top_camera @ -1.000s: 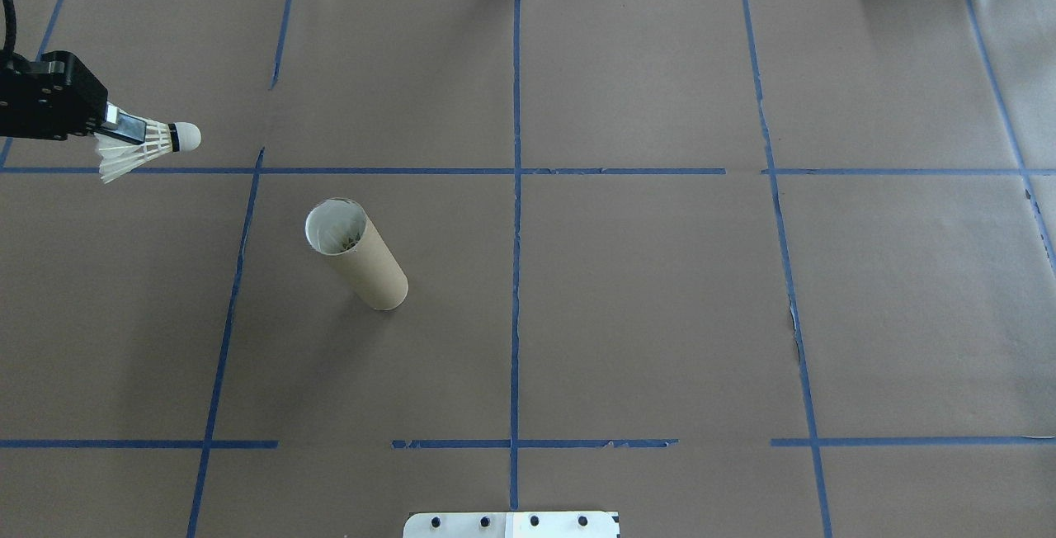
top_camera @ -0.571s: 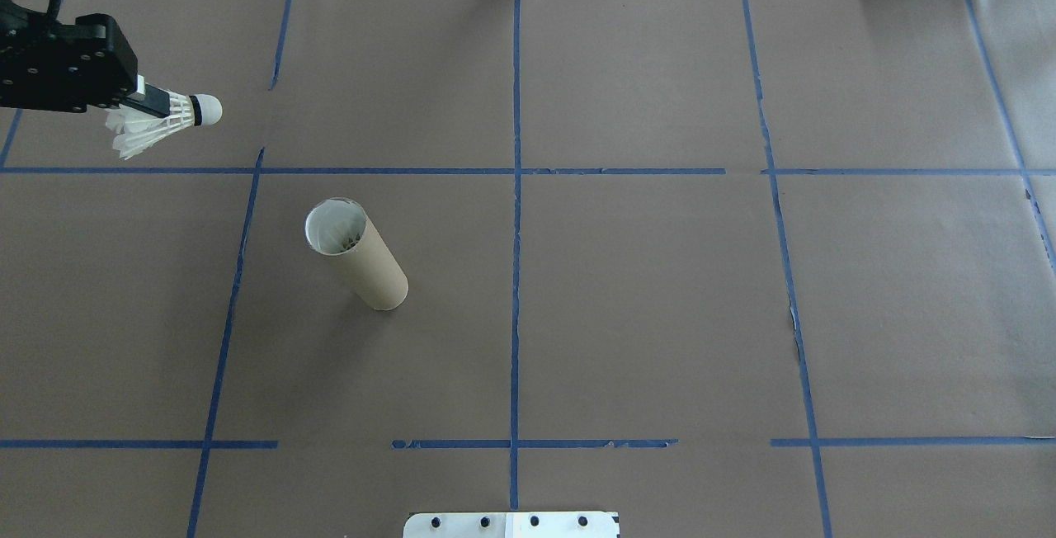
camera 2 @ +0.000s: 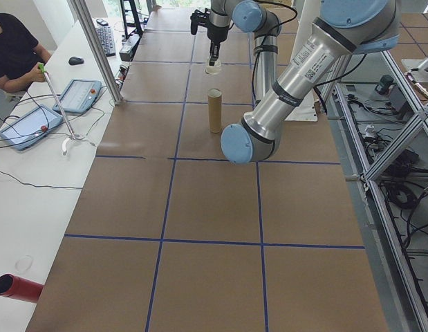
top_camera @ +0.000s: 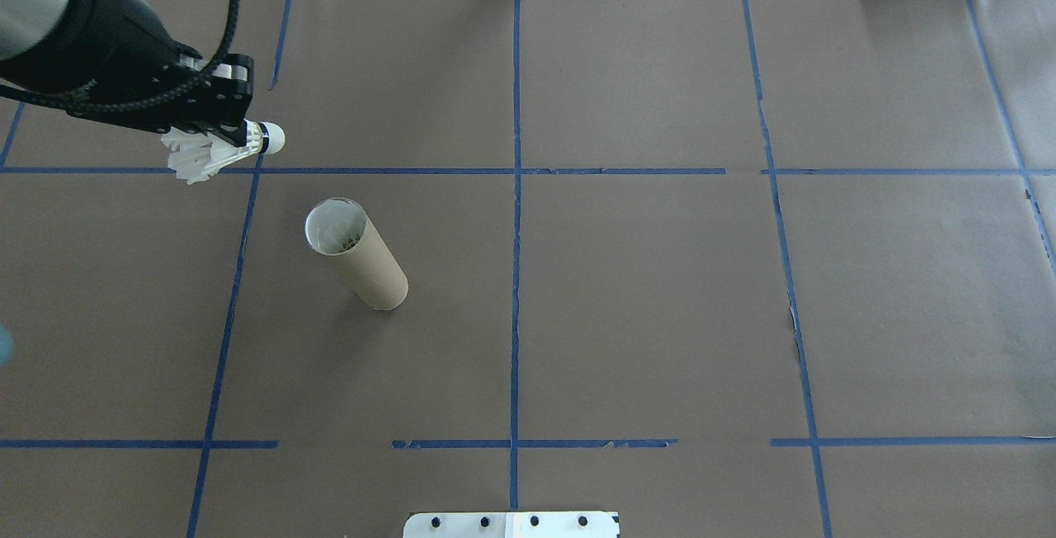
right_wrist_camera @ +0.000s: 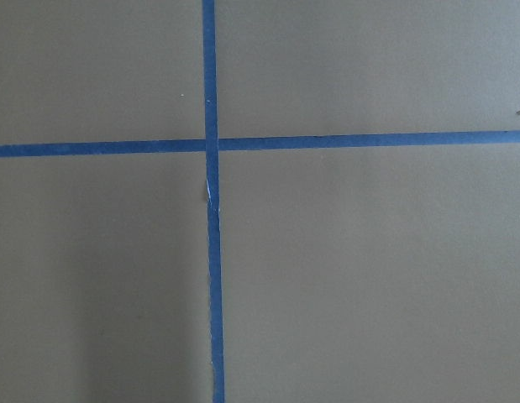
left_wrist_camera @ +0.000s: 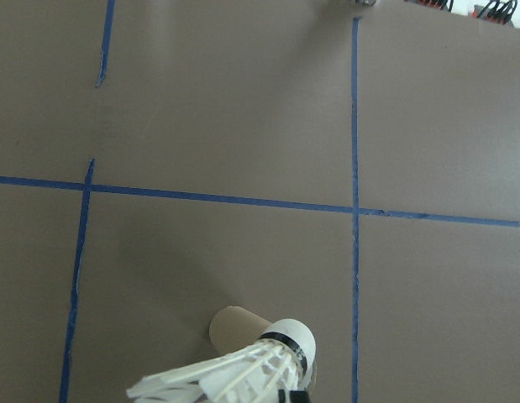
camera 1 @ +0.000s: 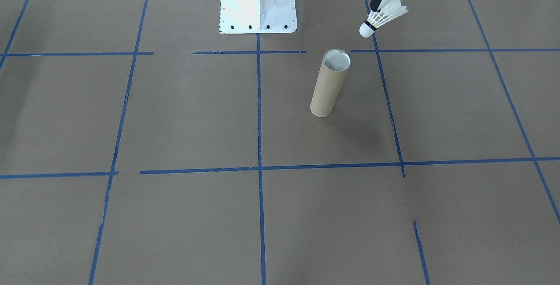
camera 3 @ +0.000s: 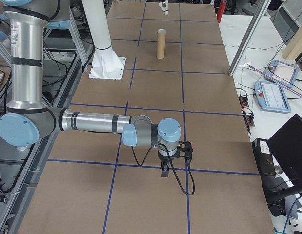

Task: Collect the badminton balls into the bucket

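Shuttlecock (top_camera: 223, 154) clamped in left gripper (top_camera: 239, 135), upper left of the overhead frame.

Held off the table, feathers pinched between closed fingers, white cork tip pointing right, just above the blue tape line. Right of and below it in that frame: brown tube (top_camera: 356, 253), standing upright on the paper-covered table (top_camera: 660, 274), open whitish mouth up, well apart from the shuttlecock. Right gripper (camera 3: 166, 168) seen only in the right side view, well above a tape line; cannot tell how far open.
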You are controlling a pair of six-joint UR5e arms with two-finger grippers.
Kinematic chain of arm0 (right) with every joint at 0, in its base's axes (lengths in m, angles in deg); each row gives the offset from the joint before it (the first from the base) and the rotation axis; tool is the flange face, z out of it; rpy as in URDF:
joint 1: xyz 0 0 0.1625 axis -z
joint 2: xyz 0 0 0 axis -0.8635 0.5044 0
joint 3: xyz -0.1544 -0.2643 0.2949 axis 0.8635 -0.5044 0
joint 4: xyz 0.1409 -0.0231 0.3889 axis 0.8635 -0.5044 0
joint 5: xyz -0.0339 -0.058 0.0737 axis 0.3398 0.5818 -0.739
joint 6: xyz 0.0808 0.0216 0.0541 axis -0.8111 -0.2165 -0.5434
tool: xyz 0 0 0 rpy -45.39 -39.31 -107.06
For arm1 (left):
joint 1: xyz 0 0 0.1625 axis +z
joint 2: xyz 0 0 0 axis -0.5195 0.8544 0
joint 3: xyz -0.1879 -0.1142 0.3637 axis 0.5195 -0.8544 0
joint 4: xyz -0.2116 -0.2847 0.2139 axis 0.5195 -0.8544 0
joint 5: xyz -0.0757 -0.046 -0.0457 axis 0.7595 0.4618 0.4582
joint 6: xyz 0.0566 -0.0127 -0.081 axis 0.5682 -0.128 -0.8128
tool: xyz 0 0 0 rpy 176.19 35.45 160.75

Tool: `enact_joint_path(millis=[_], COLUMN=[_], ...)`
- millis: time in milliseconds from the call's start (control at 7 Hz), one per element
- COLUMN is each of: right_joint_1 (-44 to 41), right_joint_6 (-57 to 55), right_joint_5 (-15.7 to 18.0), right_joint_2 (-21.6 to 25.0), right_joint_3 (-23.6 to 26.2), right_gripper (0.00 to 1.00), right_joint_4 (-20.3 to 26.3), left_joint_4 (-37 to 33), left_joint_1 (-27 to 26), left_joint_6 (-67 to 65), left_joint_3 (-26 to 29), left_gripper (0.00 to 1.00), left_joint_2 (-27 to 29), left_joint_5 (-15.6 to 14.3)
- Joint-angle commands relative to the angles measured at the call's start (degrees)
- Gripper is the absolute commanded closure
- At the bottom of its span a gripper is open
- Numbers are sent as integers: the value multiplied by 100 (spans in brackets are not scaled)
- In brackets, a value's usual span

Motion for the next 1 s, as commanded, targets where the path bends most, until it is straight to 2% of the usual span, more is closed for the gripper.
enact_joint_path(millis=[0,143,429,571,857], right_joint_1=[0,0,0,0,0], right_joint_6=[0,0,0,0,0], right_joint_5=[0,0,0,0,0], right_joint_2=[0,0,0,0,0], right_joint_3=[0,0,0,0,0], right_gripper=[0,0,0,0,0], right_joint_4=[0,0,0,0,0], left_joint_4=[951,1294,1779,1799,1799], left_joint_1=[946,1229,1871,1891,1891], left_joint_6=[9,9,18,87,789], left_joint_3=[97,420,818,880,1047], left_gripper=[100,100,100,100,100], left_joint_2=[535,868,1143,1144,1153], left_joint_5=[-1151,-1627,-2550,-2650,-3080])
